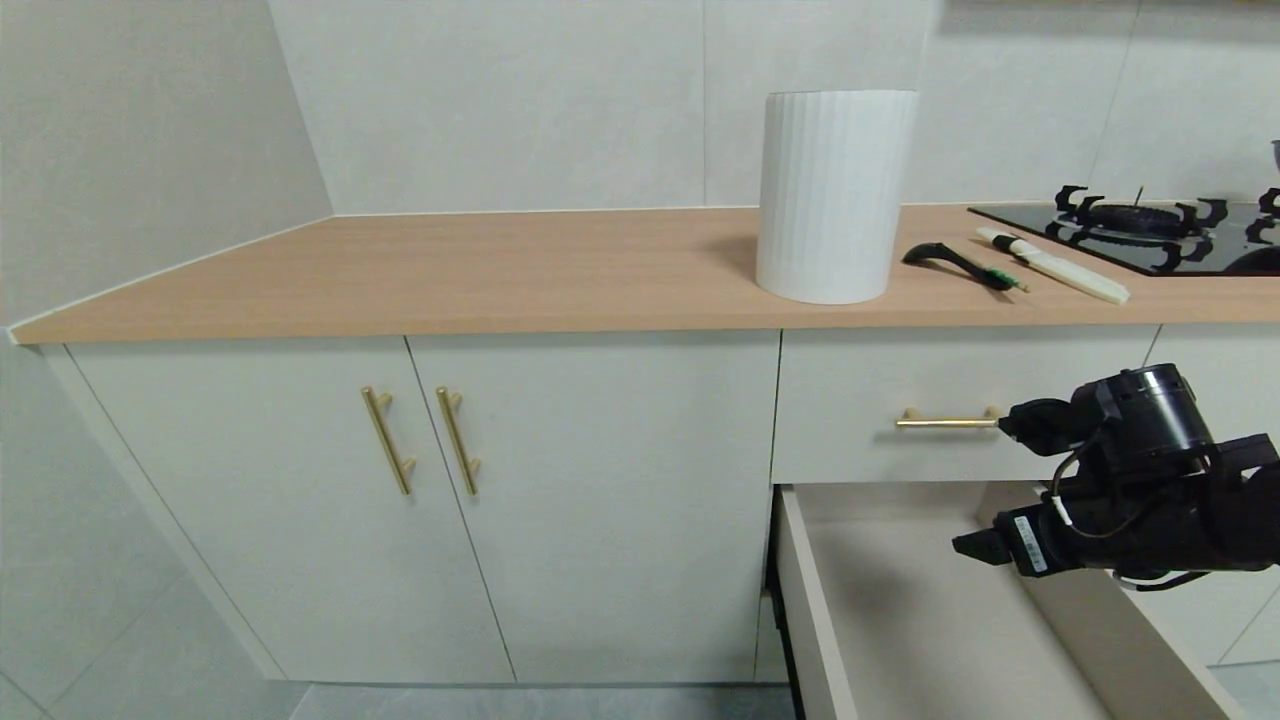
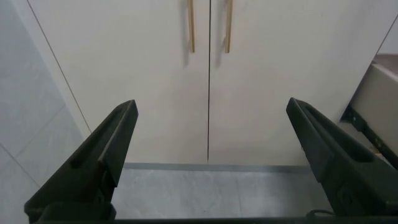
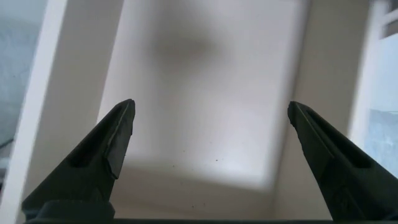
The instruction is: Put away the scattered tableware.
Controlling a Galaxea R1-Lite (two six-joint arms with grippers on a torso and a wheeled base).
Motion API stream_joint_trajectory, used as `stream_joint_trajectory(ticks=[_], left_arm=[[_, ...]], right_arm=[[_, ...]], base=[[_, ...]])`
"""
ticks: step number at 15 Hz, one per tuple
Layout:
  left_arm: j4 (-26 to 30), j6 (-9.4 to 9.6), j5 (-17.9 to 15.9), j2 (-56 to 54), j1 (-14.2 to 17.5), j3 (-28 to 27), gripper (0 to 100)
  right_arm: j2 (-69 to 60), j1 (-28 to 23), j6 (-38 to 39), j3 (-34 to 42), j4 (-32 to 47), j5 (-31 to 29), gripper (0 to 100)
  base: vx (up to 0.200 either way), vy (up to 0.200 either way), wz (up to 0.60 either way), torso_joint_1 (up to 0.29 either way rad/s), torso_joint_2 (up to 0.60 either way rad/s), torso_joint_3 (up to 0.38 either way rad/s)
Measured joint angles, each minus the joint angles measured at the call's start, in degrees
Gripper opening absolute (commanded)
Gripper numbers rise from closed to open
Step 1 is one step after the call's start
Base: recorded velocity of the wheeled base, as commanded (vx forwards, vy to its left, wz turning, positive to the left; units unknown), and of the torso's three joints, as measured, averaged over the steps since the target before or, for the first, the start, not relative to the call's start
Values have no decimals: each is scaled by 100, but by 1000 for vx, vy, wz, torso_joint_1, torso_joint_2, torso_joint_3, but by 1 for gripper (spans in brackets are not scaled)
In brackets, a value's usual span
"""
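Over the open drawer [image 1: 810,590], your right arm [image 1: 1150,470] holds its jaws spread and empty.
Up and beyond them on the table [image 1: 500,270], the black spoon [image 1: 955,262] and white utensil [image 1: 1055,265] lie side by side, long axes running back-left to front-right. Your left arm [image 2: 336,162], jaws also spread, faces the doors [image 2: 261,81], farther off.

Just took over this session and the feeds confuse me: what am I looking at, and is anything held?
It is a two-armed robot. The wide picture comes from its head; the other two from wrist cameras looking out through each gripper. The left gripper faces cabinet doors; the right gripper hangs over the open drawer. Both are open, holding nothing. On the countertop lie a black utensil and a white utensil, beside a white ribbed canister.
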Motion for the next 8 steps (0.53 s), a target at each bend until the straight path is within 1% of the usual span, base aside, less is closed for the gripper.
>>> stream_joint_trajectory(ticks=[1,4,8], left_arm=[[0,-2,0,0,2,0,100],[0,-2,2,0,2,0,100],[-2,-2,2,0,2,0,100]], right_arm=[[-7,5,0,0,13,0,100],[-5,2,-2,0,11,-9,100],[12,-6,-2,-4,13,-9,100]], base=[[0,0,0,115,-251,-290],[0,0,0,121,-528,-300],[0,0,0,165,-475,-300]])
